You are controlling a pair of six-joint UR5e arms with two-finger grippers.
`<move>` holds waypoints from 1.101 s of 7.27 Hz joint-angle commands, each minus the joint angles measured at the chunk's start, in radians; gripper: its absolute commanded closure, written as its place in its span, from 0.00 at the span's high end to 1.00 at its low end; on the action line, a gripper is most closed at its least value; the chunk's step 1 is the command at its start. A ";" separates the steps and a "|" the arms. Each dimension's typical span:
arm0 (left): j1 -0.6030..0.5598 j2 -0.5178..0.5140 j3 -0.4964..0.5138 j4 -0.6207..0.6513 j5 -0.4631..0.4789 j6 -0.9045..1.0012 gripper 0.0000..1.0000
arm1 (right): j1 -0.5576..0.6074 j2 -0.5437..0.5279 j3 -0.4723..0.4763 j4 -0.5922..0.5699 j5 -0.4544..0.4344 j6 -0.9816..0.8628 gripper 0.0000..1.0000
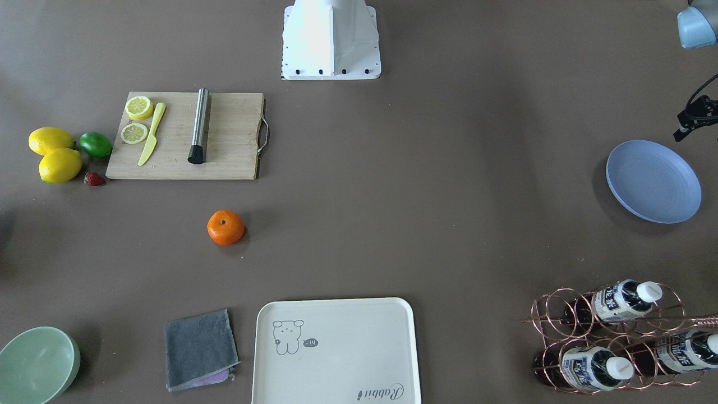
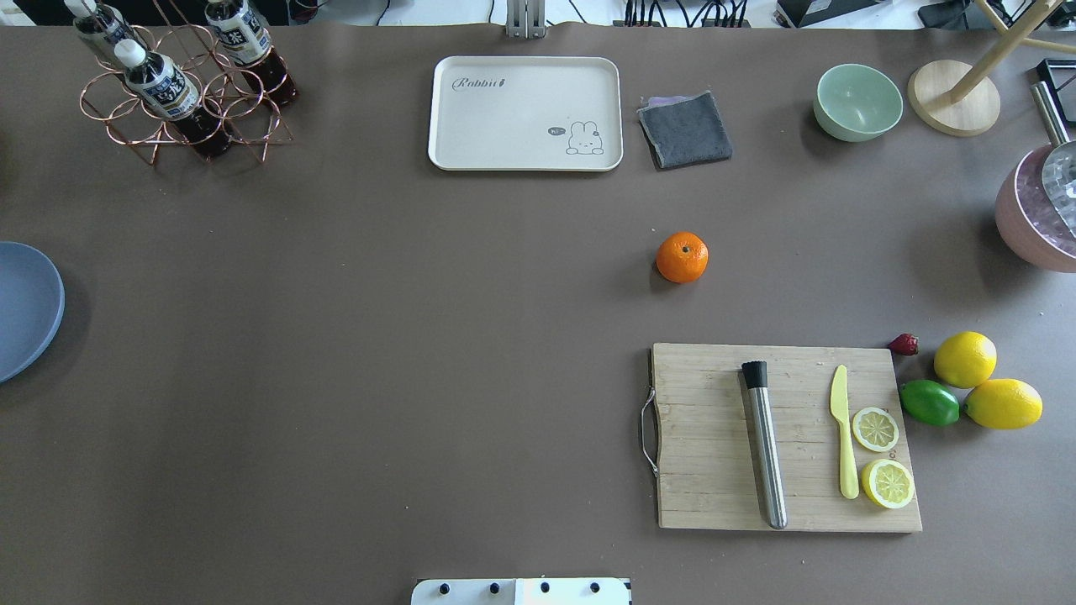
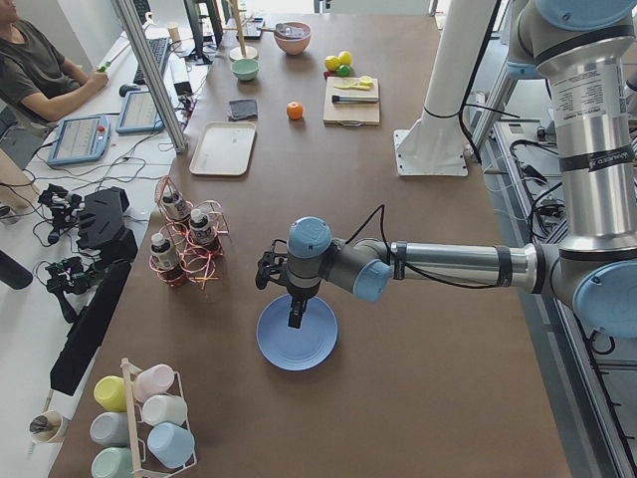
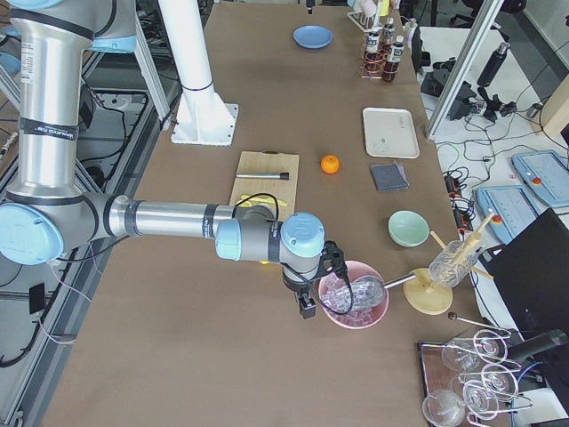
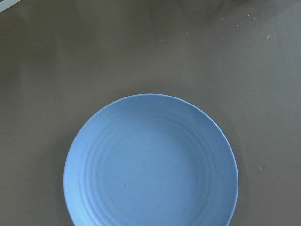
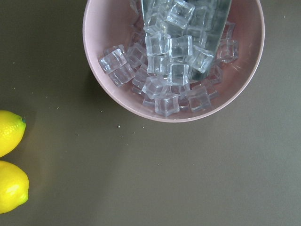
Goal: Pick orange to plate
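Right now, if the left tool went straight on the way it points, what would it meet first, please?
Probably the round, pale blue plate: the left tool points down over it, nothing showing between, though depth is unclear.

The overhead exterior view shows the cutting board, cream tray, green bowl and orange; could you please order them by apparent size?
Largest to smallest:
1. cutting board, though it lies nearer the camera than the tray, which may add to its lead
2. cream tray
3. green bowl
4. orange, clearly the smallest
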 commanded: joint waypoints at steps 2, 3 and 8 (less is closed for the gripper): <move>-0.068 0.007 -0.013 0.057 0.003 0.058 0.97 | -0.013 0.005 0.002 0.000 0.004 -0.001 1.00; -0.068 0.009 -0.004 0.062 0.002 0.057 0.97 | -0.021 0.008 0.005 0.000 0.003 0.003 1.00; -0.076 0.018 -0.006 0.082 0.002 0.055 0.98 | -0.045 0.016 0.010 0.002 0.011 0.006 1.00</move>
